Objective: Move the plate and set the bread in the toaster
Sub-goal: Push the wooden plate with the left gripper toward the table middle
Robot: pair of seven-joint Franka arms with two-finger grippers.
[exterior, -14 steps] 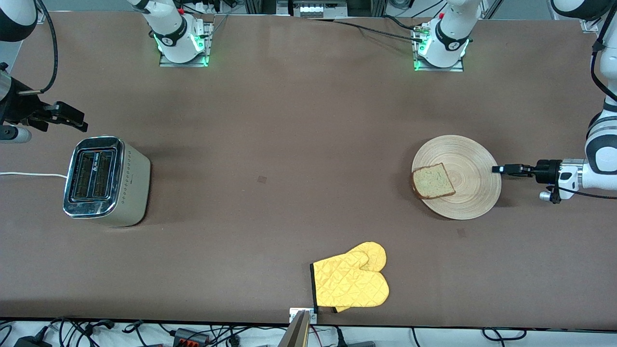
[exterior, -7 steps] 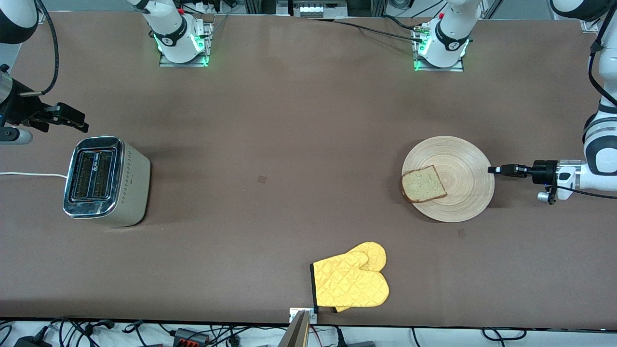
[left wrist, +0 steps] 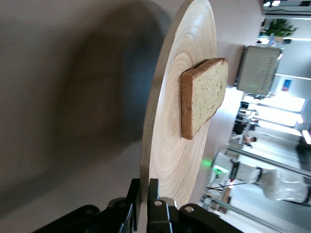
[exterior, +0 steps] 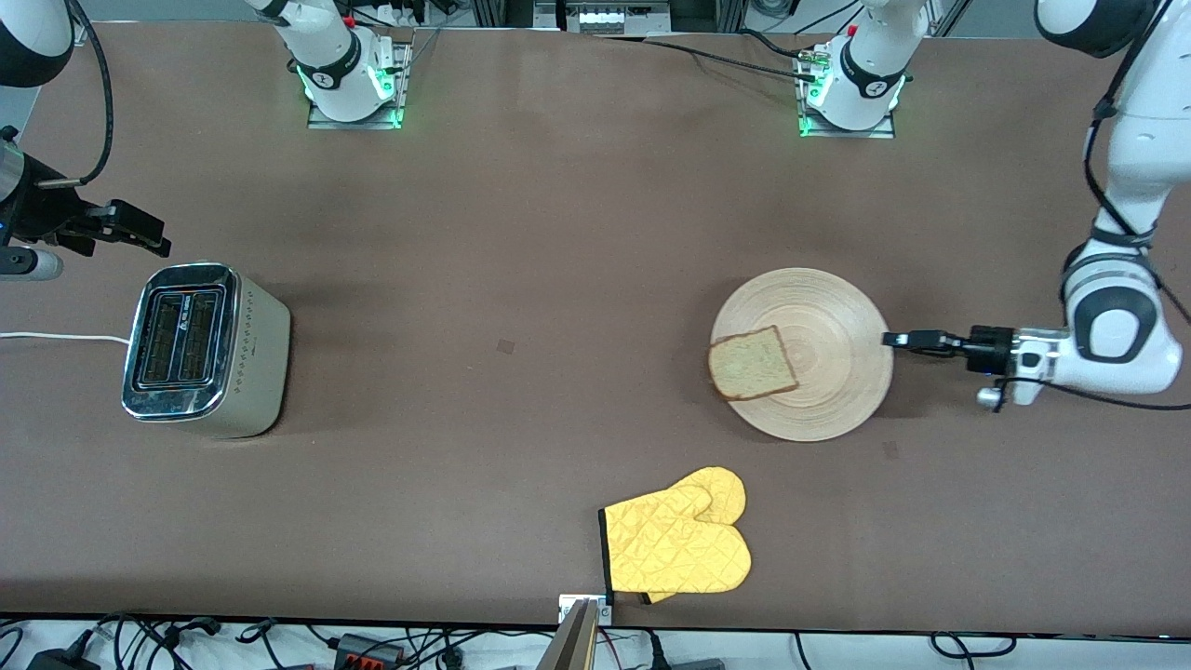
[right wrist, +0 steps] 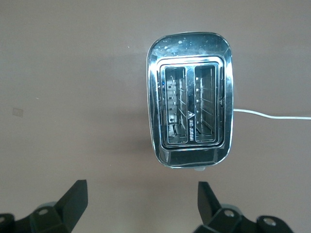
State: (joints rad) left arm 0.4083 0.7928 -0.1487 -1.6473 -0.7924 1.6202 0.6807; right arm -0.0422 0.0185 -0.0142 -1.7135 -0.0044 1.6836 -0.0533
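Note:
The round wooden plate (exterior: 833, 381) is held above the table toward the left arm's end, with the bread (exterior: 752, 363) on its side toward the toaster. My left gripper (exterior: 891, 339) is shut on the plate's rim at the side away from the toaster. The left wrist view shows the fingers pinching the rim (left wrist: 144, 187), the plate (left wrist: 170, 155) and the bread (left wrist: 204, 94). The toaster (exterior: 200, 349) stands at the right arm's end with both slots empty. My right gripper (exterior: 149, 240) is open and hovers beside the toaster (right wrist: 189, 119); it shows empty in the right wrist view (right wrist: 141, 196).
A yellow oven mitt (exterior: 679, 544) lies near the table's front edge, nearer to the camera than the plate. The toaster's white cord (exterior: 56, 337) runs off toward the right arm's end. The brown table between plate and toaster is bare.
The left gripper has lifted the plate, with the bread on it, and is carrying it toward the toaster's end. The right arm has not moved.

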